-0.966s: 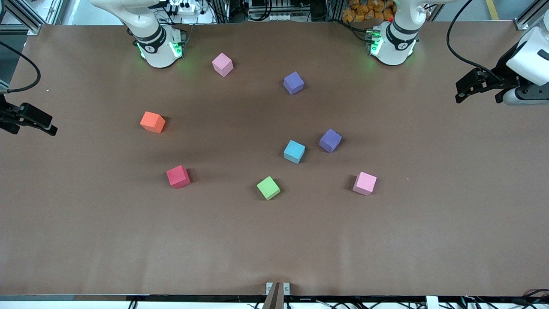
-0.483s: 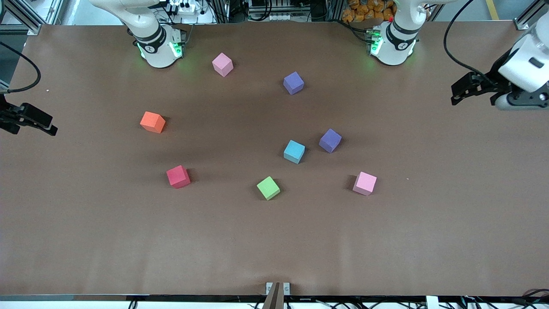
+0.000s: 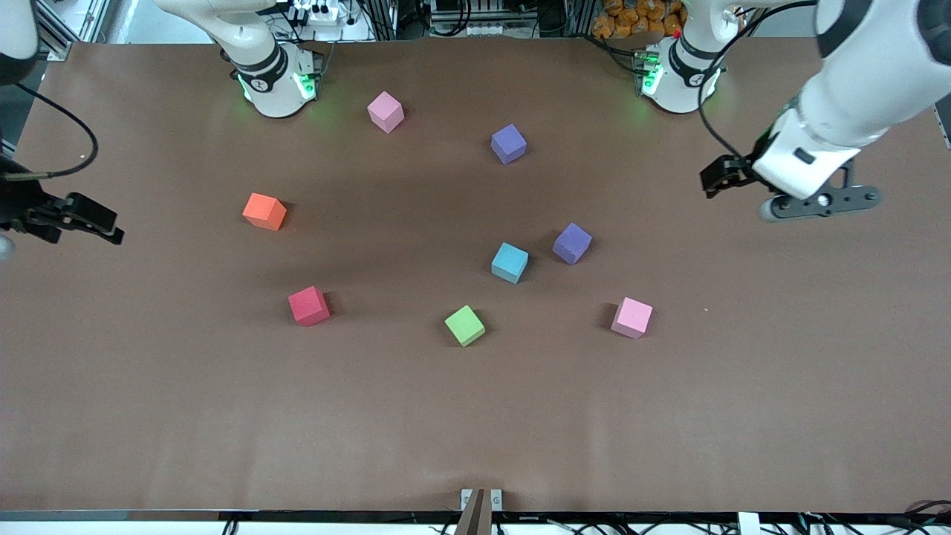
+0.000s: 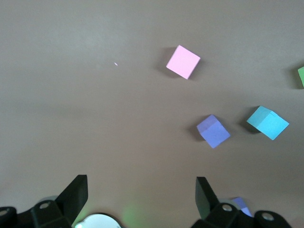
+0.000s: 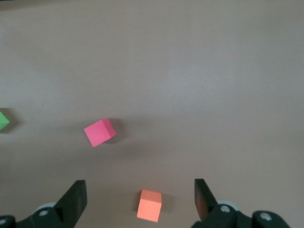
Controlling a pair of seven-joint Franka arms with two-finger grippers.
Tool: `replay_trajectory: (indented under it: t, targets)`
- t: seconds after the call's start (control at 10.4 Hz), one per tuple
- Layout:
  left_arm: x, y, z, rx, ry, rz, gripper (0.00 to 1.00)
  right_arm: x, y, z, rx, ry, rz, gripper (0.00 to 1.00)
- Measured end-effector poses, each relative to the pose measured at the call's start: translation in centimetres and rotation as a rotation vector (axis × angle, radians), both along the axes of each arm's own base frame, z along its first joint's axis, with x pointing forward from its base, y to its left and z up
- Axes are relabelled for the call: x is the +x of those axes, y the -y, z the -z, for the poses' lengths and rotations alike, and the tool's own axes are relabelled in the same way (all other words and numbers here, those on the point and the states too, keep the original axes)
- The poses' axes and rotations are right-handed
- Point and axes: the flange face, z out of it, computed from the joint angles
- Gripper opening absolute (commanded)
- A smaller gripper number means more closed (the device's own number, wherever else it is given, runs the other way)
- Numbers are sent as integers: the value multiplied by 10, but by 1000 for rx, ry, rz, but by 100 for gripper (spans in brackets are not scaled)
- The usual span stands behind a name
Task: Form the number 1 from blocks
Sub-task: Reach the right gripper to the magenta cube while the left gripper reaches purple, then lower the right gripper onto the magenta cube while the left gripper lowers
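I see the eight blocks scattered on the brown table (image 3: pixel 743 409), none touching. The blue block (image 3: pixel 510 262) sits mid-table, with a purple block (image 3: pixel 572 243) just beside it toward the left arm's end. The green block (image 3: pixel 464 325) lies nearer the front camera, the red block (image 3: pixel 308 306) toward the right arm's end, and a second purple block (image 3: pixel 509 143) near the bases. Two pink cubes (image 3: pixel 631 317) and an orange cube (image 3: pixel 264 211) lie among them. My left gripper (image 3: pixel 719 178) hovers over bare table, jaws spread and empty. My right gripper (image 3: pixel 93 223) hangs at its table end, jaws also spread, holding nothing.
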Motion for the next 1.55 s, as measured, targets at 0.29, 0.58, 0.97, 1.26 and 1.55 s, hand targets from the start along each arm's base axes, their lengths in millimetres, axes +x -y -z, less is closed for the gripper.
replay_trajectory:
  t: [0.29, 0.58, 0.97, 1.26, 1.55]
  targets:
    - [-32, 98, 54, -20, -39, -118, 100, 11, -13, 21, -3, 18, -18, 100]
    - [-98, 182, 128, -54, -90, -141, 100, 17, -25, 60, 0, 17, -34, 100]
    - [-161, 221, 203, -126, -122, -167, 100, 16, -47, 155, 16, 34, -33, 100]
    - [-204, 252, 231, -112, -145, -148, 100, 25, -58, 206, 6, 23, -49, 100]
    - [-220, 257, 259, -76, -202, -158, 100, 30, -115, 271, -10, -13, -136, 100]
